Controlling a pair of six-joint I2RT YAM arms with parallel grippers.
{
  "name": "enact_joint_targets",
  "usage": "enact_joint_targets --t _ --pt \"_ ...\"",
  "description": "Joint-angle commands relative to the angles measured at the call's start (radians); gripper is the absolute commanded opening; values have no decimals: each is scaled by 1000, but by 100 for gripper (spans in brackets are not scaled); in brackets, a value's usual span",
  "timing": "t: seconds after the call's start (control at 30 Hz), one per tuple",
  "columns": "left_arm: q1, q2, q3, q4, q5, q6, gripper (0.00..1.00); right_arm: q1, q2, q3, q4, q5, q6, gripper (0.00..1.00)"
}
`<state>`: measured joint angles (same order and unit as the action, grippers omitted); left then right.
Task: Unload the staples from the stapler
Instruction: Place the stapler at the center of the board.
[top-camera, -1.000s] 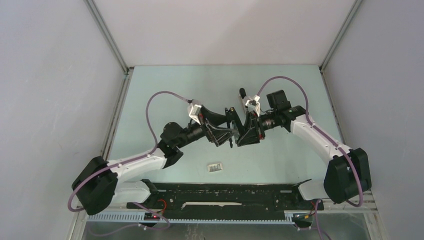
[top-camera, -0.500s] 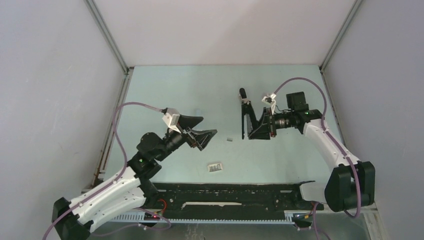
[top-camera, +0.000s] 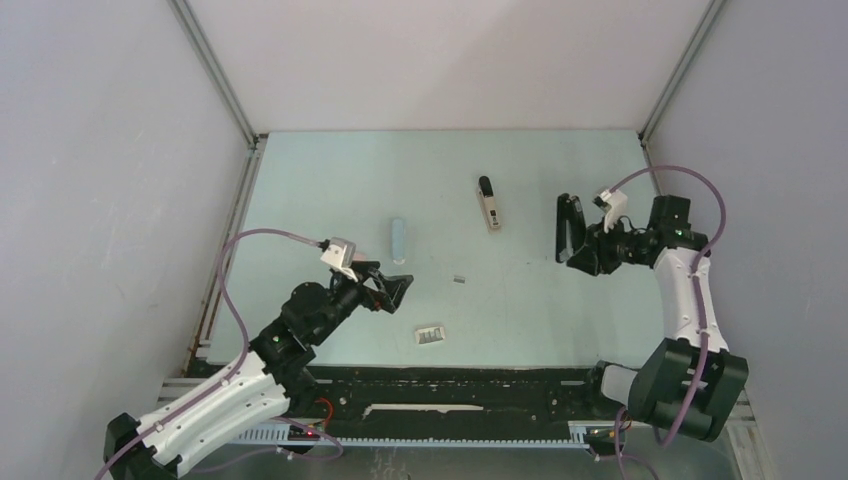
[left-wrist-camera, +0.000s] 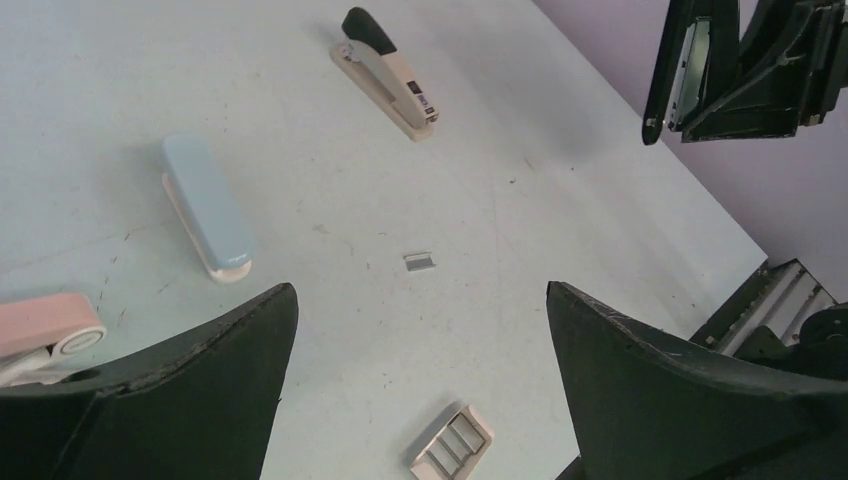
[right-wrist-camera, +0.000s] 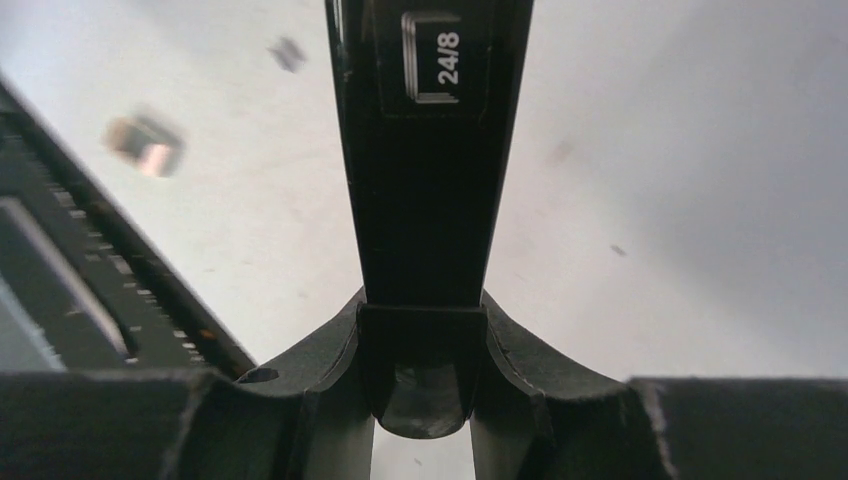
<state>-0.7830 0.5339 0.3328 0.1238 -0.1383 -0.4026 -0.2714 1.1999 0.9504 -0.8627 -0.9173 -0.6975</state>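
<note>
Top external view: the right end effector (top-camera: 583, 243) is clenched around a black stapler (top-camera: 568, 228) and holds it on end over the right part of the counter (top-camera: 330, 180), well apart from the other things. Right wrist view agrees: the black body, marked "24/8", sits tight between both fingers. The left end effector (left-wrist-camera: 418, 298) is released, with the jaws wide and nothing between them. It hovers to the left of a short strip of staples (left-wrist-camera: 421, 261) that lies flat on the counter. Around are a blue stapler (left-wrist-camera: 207, 218), a beige stapler (left-wrist-camera: 388, 75) and a pink stapler (left-wrist-camera: 40, 325). A pale flat piece (left-wrist-camera: 450, 447) lies nearer; I cannot tell what it is.

I judge the staples to be very light, thin, easy to break apart and slippery on this smooth surface. It is better to pinch the strip gently by its two long sides. The stapler is stiff but hinged, so the hold belongs on its body.
</note>
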Motion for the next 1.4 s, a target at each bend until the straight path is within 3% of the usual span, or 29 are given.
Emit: enact_joint_targets --t 0.0,0.13,0.47,0.93,1.37 --pt "5 -16 -26 23 -42 -25 100 -60 35 39 30 187 -98 0" --pt "5 -36 -38 25 -45 -25 100 -62 109 51 141 342 -86 0" --pt "5 -93 -66 -2 -87 -39 100 50 407 234 218 597 -27 0" --pt "5 -109 -76 -23 -114 -39 100 221 791 636 158 797 77 0" --pt "5 -88 -77 -20 -133 -39 100 263 918 764 166 843 118 23"
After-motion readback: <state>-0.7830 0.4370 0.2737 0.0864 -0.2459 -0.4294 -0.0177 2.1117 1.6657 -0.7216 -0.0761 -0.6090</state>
